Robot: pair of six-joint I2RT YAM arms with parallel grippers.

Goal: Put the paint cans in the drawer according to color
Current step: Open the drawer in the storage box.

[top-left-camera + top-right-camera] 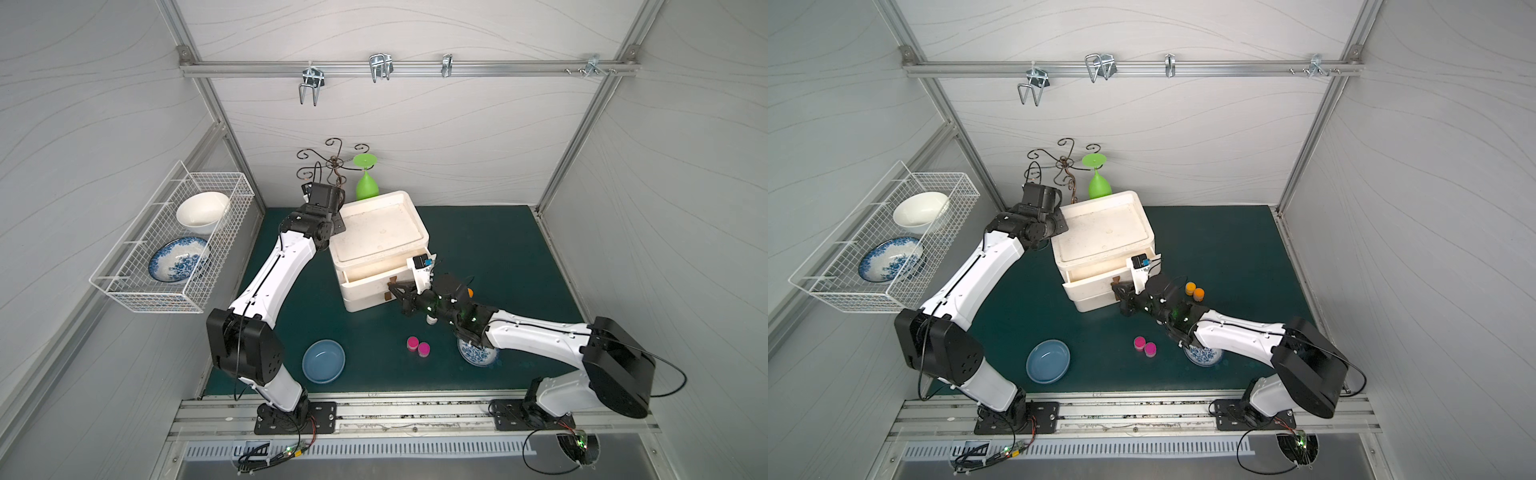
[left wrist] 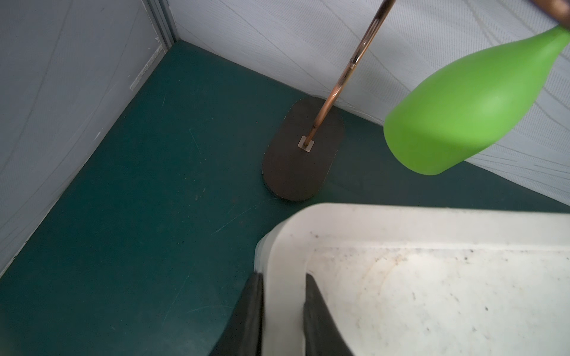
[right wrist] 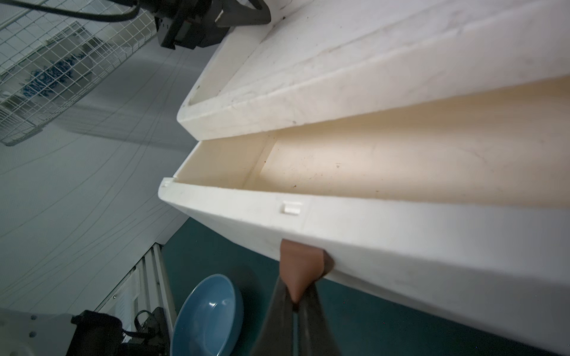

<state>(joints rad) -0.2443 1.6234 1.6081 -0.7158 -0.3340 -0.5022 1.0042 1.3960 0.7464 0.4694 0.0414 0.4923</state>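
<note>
Two magenta paint cans [image 1: 412, 343], squat, round-lidded, adjacent | right claw [image 3: 296, 305] closed on brown tab [image 3: 300, 262] of drawer [image 3: 401, 228] | left claw [image 2: 283, 276] clamping cabinet rim [image 2: 287, 243]

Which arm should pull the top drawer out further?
Right. The right claw is shut on the brown pull tab of the top drawer; the left claw grips the cabinet rim, bracing it.
</note>
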